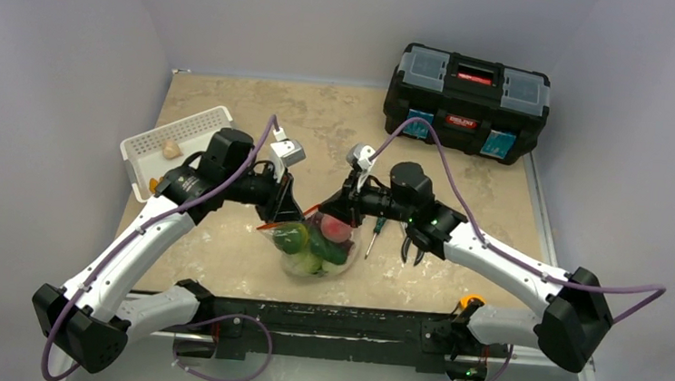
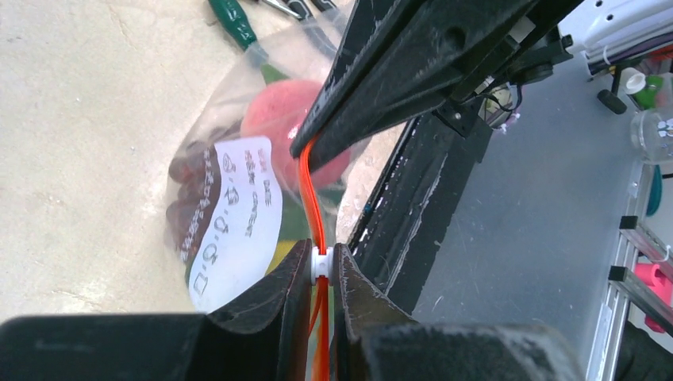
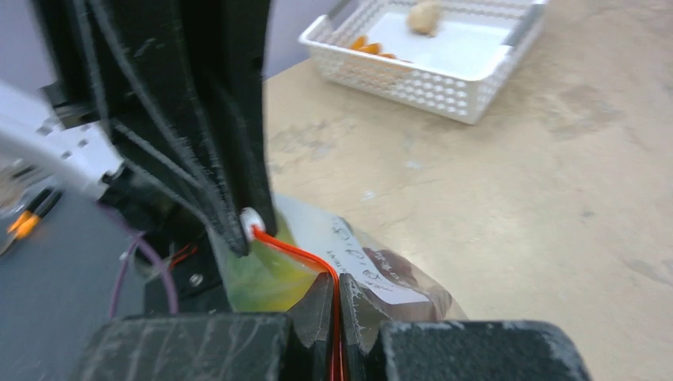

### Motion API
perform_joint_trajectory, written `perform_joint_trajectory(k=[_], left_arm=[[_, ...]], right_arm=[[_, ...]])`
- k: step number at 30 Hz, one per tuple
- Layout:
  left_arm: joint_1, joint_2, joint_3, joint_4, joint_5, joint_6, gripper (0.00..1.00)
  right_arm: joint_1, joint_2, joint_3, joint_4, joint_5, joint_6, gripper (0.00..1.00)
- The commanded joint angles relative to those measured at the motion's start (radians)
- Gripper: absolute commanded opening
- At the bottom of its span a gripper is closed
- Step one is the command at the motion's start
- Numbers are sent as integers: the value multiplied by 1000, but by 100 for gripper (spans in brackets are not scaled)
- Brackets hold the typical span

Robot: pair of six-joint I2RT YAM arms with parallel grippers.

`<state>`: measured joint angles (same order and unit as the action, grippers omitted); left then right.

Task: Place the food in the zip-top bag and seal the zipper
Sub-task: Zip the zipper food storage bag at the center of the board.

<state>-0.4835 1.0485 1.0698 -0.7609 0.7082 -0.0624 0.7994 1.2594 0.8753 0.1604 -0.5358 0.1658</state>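
The clear zip-top bag (image 1: pixel 313 248) hangs between my two grippers, just above the table. It holds a pink-red peach (image 2: pixel 278 119), dark grapes (image 2: pixel 186 202) and green fruit (image 3: pixel 262 274). Its white label (image 2: pixel 238 214) faces the table side. My left gripper (image 2: pixel 321 258) is shut on the small white slider (image 2: pixel 321 268) of the orange-red zipper (image 2: pixel 309 190). My right gripper (image 3: pixel 336 287) is shut on the zipper strip (image 3: pixel 294 244) a short way along from the slider (image 3: pixel 250 218). In the top view the left gripper (image 1: pixel 289 208) and right gripper (image 1: pixel 340 207) stand close together over the bag.
A white slotted basket (image 1: pixel 169 145) with a small pale item stands at the left. A black toolbox (image 1: pixel 467 96) sits at the back right. A green-handled screwdriver (image 1: pixel 374 234) and pliers (image 1: pixel 411 246) lie just right of the bag.
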Motion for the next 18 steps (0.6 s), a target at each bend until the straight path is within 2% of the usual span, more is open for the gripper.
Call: perform_joint_trajectory(k=[1, 8, 14, 18], left_arm=[[0, -38, 24, -70, 11, 6, 1], [16, -70, 41, -142, -45, 29, 1], [52, -122, 37, -200, -75, 44, 1], [74, -152, 28, -216, -103, 40, 1]], right_arm=[[-21, -70, -35, 123, 394, 52, 0], [-20, -123, -81, 129, 587, 32, 0], [-21, -141, -90, 129, 640, 37, 0], [-20, -127, -74, 116, 612, 18, 0]])
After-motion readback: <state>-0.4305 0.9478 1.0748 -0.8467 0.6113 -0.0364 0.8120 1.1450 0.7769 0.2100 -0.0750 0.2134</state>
